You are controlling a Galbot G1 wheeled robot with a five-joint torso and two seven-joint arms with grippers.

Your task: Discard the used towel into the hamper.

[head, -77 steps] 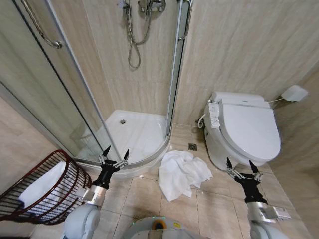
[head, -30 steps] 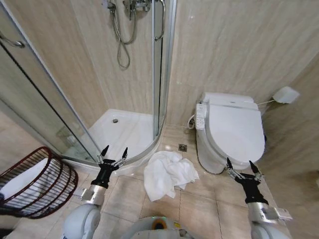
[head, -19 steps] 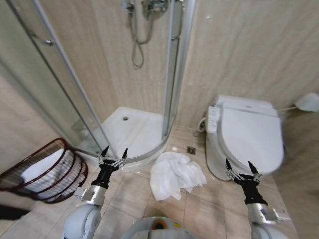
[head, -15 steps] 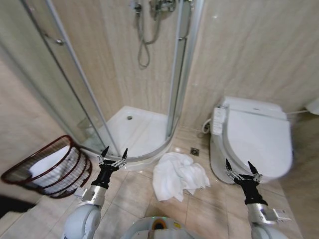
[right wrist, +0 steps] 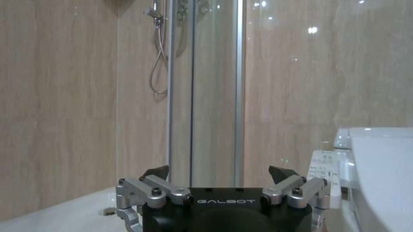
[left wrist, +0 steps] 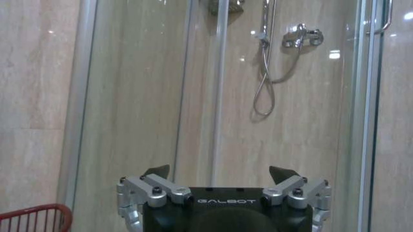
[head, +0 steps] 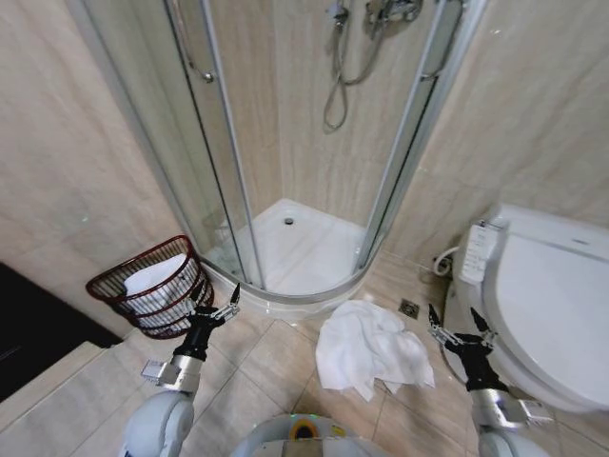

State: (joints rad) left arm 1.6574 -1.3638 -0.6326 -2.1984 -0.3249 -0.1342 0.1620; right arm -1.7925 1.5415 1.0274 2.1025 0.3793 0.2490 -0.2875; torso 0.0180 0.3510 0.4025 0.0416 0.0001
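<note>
A crumpled white towel lies on the tiled floor in front of the shower tray, between my two arms. The hamper, a dark reddish-brown wire basket with white cloth inside, stands on the floor at the left by the wall; its rim also shows in the left wrist view. My left gripper is raised and open, empty, just right of the hamper. My right gripper is raised and open, empty, to the right of the towel near the toilet. Both grippers point at the shower.
A curved glass shower enclosure with a white tray stands straight ahead. A white toilet sits at the right with its control panel. A floor drain lies beside the towel. A dark step-down is at the left.
The whole picture has swung: the camera has turned left, so hamper, shower and toilet sit further right in the picture. Both arms keep their raised open pose. The towel lies unmoved.
</note>
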